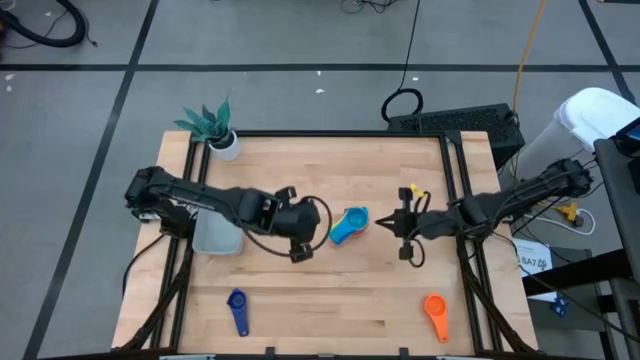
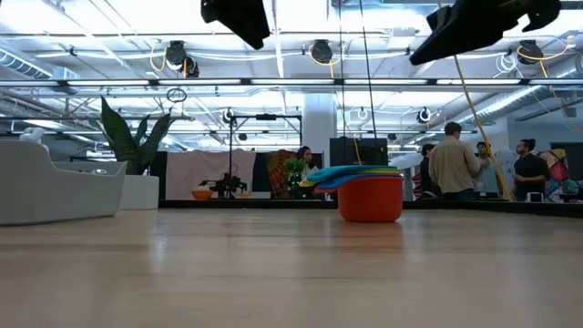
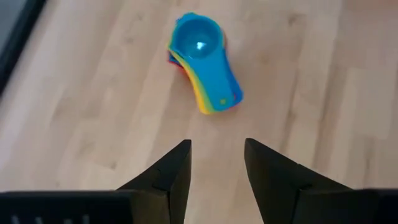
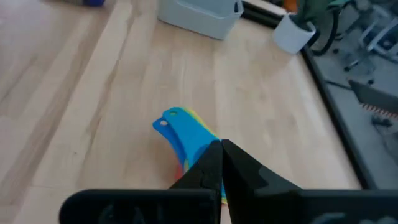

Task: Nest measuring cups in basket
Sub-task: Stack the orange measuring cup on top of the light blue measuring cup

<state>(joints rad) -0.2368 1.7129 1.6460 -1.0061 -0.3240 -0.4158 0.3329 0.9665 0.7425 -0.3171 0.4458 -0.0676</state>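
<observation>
A nested stack of measuring cups stands on its bottom bowl at mid-table, light blue on top and a red bowl at the bottom. A dark blue cup and an orange cup lie apart near the near edge. The pale basket sits at the left, partly under my left arm. My left gripper hovers open just left of the stack. My right gripper hangs shut just right of the stack. The low view shows both grippers well above the table.
A small white plant pot stands at the far left corner, beyond the basket. Black frame rails run along the table's left and right sides. Bare wood lies between the stack and the two loose cups. People stand in the room behind.
</observation>
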